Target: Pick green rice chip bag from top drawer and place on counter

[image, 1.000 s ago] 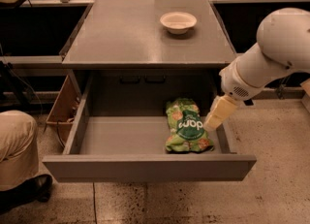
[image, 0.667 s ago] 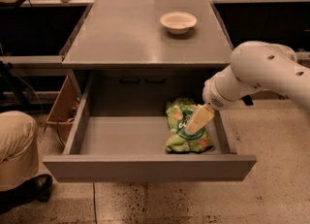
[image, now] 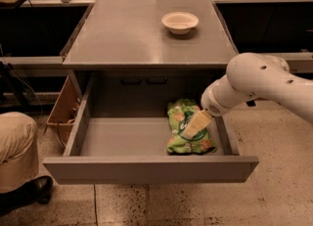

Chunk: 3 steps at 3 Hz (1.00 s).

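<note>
The green rice chip bag [image: 191, 145] lies in the right half of the open top drawer [image: 151, 169], right of centre in the frame, close to the drawer's right wall. The white arm reaches in from the right edge, and its cream end effector [image: 195, 124] is coming down over the middle of the bag, covering part of it. Whether the end effector is spread or closed on the bag cannot be told. Above, in the upper middle, the grey surface [image: 142, 34] carries a small white bowl [image: 180, 22].
</note>
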Motion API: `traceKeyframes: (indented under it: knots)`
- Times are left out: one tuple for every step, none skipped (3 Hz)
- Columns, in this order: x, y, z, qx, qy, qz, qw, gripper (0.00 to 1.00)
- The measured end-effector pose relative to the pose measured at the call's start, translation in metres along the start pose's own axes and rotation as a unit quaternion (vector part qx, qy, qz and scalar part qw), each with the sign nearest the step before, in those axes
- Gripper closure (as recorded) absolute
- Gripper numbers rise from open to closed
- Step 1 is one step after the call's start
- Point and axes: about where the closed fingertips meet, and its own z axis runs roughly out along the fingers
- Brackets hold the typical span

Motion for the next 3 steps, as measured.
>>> traceKeyframes:
  knots:
    - [0.015, -0.006, 0.045, -0.017, -0.012, 0.056, 0.9982, 0.00]
    - [0.020, -0.006, 0.068, -0.028, -0.019, 0.081, 0.9961, 0.00]
    - [0.024, -0.006, 0.087, -0.038, -0.030, 0.115, 0.9922, 0.00]
